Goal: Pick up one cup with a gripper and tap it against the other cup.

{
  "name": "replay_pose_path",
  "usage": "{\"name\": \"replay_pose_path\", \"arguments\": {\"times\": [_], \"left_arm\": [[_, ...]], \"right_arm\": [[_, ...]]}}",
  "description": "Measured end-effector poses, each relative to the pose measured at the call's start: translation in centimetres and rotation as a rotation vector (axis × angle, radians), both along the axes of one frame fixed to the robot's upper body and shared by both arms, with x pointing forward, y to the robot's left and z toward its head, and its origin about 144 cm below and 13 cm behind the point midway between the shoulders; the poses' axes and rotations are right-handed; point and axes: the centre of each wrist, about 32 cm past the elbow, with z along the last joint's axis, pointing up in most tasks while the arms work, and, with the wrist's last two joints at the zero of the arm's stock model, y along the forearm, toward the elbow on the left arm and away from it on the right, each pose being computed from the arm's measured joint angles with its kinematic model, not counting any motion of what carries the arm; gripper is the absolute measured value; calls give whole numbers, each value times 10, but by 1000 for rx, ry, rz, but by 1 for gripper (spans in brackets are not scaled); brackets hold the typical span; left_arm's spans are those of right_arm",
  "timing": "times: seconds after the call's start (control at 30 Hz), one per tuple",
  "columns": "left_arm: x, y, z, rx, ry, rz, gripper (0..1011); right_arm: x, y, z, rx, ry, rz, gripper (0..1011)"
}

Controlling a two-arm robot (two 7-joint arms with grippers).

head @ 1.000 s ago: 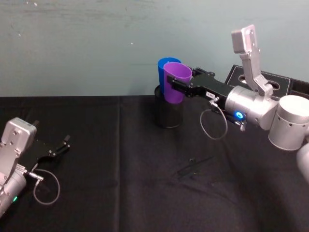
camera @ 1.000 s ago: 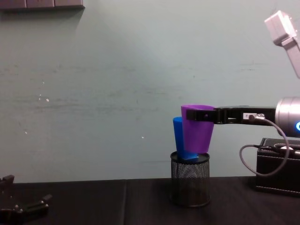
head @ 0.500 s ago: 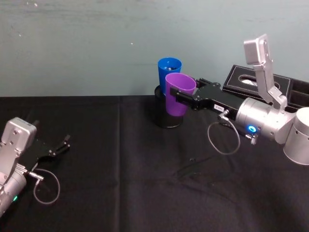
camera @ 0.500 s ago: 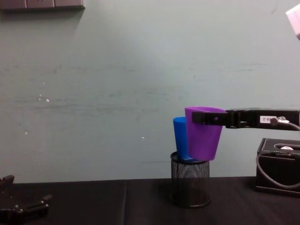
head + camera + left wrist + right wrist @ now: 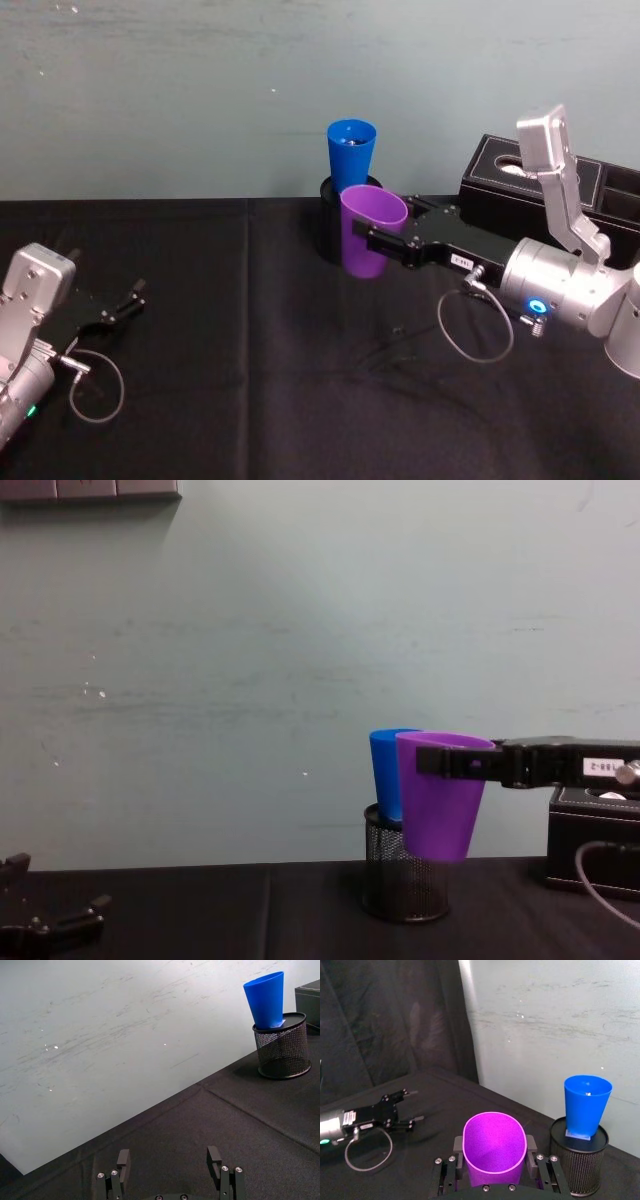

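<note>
Purple cup (image 5: 362, 255) in the air, tap already made.
The right gripper (image 5: 375, 238) is clamped on its rim, holding it upright above the counter (image 5: 250, 380), in front of the mesh holder (image 5: 385, 880) and apart from the blue cup (image 5: 350, 152) standing on it. Next, I judge: lower it toward the table, away from the blue cup. The left gripper (image 5: 133, 298) lies idle at the left, fingers spread.

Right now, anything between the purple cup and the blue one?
Nothing visible. The right gripper holds the purple tumbler in front of the blue tumbler, which stands exposed above the black mesh pen holder; left gripper idle.
</note>
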Motion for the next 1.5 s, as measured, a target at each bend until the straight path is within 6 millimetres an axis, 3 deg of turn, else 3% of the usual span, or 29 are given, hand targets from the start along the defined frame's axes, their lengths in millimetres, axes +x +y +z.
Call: {"name": "replay_pose_path", "arguments": {"times": [0.53, 1.5], "left_arm": [[0, 0, 0, 0, 0, 0, 1000], [0, 0, 0, 0, 0, 0, 1000]], "right_arm": [[-24, -8, -8, -8, -3, 45, 707], [-27, 1, -2, -116, -59, 82, 708]]}}
